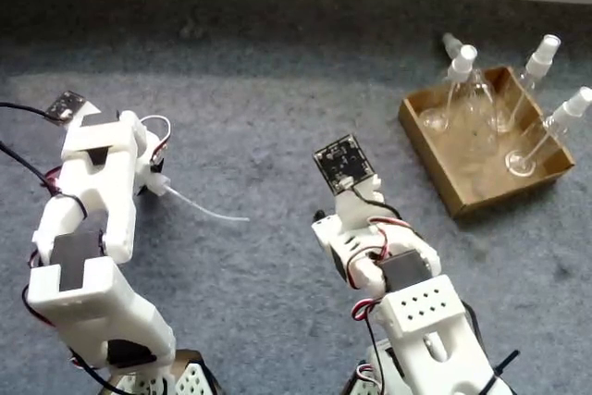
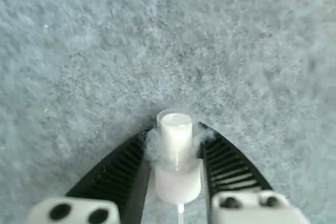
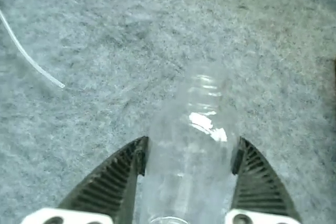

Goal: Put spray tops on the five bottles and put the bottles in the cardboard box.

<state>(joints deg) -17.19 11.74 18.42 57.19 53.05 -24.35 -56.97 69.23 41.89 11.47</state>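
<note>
Left wrist view has my left gripper (image 2: 176, 132) closed on the white spray top (image 2: 177, 156), pinched across its collar. In the high view its thin dip tube (image 1: 208, 210) trails toward mid-frame from the arm at left. My right gripper (image 3: 191, 142) clamps the clear bottle (image 3: 202, 108) round its body, threaded neck free ahead. Both look light. I judge the bottle thin-walled and slick, so I'd grip the body gently, and the tube bendy, needing careful threading. Four capped bottles (image 1: 451, 90) lean in the cardboard box (image 1: 430, 162), upper right.
</note>
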